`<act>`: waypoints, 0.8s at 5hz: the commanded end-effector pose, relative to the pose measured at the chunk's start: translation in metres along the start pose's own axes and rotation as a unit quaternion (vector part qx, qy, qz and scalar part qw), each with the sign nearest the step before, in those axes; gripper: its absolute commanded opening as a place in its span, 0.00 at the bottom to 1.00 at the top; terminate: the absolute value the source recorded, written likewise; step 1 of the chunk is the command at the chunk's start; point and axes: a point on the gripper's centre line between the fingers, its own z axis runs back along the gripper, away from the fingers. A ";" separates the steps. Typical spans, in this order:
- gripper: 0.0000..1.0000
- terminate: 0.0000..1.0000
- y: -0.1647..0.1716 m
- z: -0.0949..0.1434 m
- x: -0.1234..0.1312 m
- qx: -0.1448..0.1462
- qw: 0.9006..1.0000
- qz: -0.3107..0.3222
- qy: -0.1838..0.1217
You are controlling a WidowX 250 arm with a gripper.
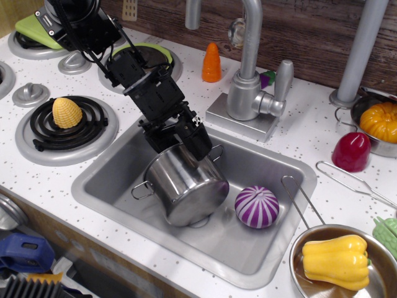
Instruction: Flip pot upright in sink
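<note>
The shiny steel pot (186,186) lies tilted on its side in the sink (105,180). Its base faces the front right and its open mouth faces the back left. One wire loop handle shows at the left and one at the upper right. My black gripper (189,146) reaches down from the back left onto the pot's upper rim and looks closed on it. Its fingertips are partly hidden behind the rim.
A purple striped ball (257,206) lies in the sink right of the pot. The faucet (248,93) stands behind the sink. A pan with a yellow pepper (335,261) sits at the front right. A stove burner with a yellow corn piece (66,113) is at the left.
</note>
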 end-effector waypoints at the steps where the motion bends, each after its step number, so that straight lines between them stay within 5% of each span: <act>1: 0.00 0.00 -0.005 0.003 0.004 -0.029 0.999 0.003 -0.019; 3: 0.00 0.00 0.003 0.001 0.005 -0.117 0.993 0.002 -0.026; 4: 0.00 0.00 -0.003 0.006 0.007 -0.019 0.999 -0.007 -0.034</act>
